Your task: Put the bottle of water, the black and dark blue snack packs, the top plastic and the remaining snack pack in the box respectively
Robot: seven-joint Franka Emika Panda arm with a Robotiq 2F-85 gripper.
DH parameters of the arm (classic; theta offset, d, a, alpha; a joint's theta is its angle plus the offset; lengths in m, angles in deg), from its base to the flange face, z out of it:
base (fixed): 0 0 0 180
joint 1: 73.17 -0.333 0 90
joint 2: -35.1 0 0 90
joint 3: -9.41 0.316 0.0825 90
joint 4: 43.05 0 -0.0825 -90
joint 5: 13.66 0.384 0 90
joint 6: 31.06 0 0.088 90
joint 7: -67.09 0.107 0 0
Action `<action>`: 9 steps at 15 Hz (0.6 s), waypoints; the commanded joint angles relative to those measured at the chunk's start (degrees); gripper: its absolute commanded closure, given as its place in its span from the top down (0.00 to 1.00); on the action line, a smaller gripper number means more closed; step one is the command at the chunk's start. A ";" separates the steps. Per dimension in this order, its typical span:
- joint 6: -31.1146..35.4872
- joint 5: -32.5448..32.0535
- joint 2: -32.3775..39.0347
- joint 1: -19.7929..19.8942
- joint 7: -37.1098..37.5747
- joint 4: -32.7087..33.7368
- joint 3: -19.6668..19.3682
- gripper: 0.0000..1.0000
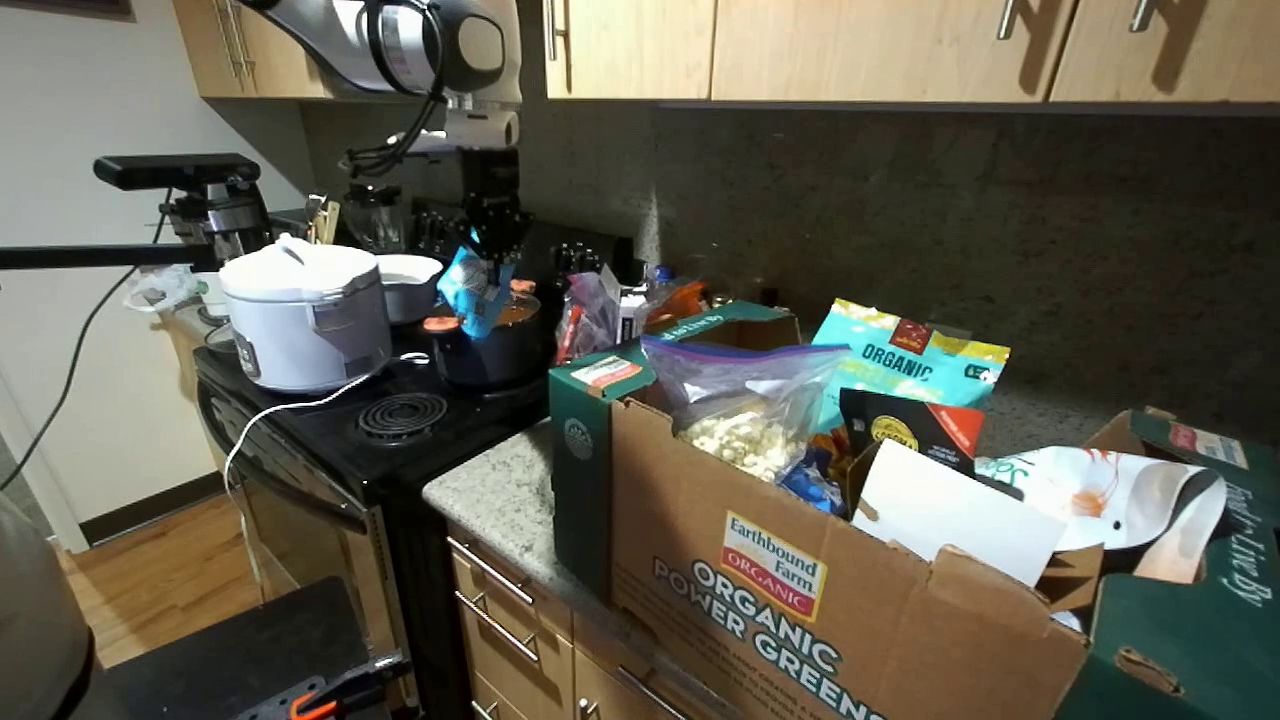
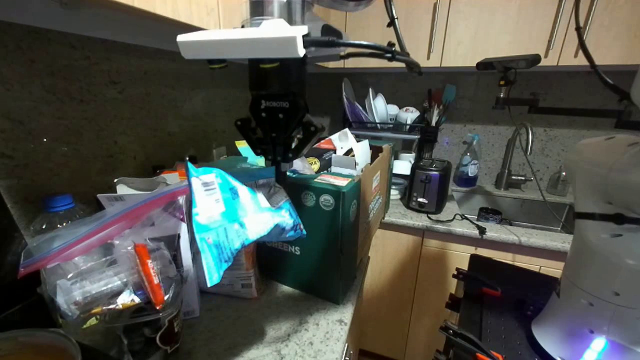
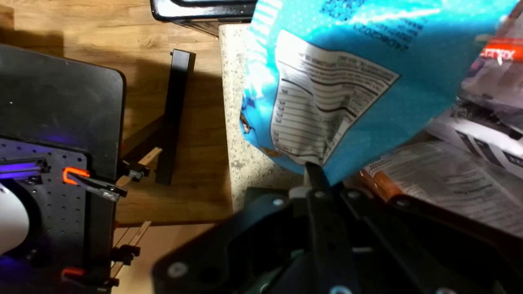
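The gripper [image 2: 281, 175] has its fingers [image 3: 316, 177] clamped on one edge of a blue snack pack [image 2: 225, 215]; load held, one. The pack hangs outside the box [image 2: 310, 250], off its green end and above the counter [image 2: 280, 325]. Clearances: the box's brown side runs close along the counter's front edge, and a bare stretch of counter lies beside the green end, toward that front edge. Off the same green end, farther from that edge, sit one pink-sealed zip bag [image 2: 115, 270], holding one orange-red stick [image 2: 150, 275] among other items, and one bottle [image 2: 60, 215] with a blue cap. Whether pack and bag touch is not determinable. Counted inside the box: one purple-sealed zip bag [image 1: 745, 430] of pale, popcorn-like pieces; one black packet [image 1: 905, 425] with a red corner; one blue packet [image 1: 815, 490], partly hidden; one white printed pouch [image 1: 1110, 495]. One turquoise pouch [image 1: 900, 360] rises at the box's rear; whether it stands inside or behind is unclear. Beyond the green end, the stove [image 1: 335, 445] carries three vessels: one white rice cooker [image 1: 305, 325], one pale pan [image 1: 410, 290], and one dark pot [image 1: 490, 355] with orange handles and brown contents.
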 commanded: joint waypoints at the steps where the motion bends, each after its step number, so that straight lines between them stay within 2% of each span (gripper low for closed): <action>1: -0.44 -0.19 -8.34 3.71 3.81 -6.12 1.93 0.00; 9: 3.17 1.50 -23.30 10.79 8.55 -16.93 1.52 0.00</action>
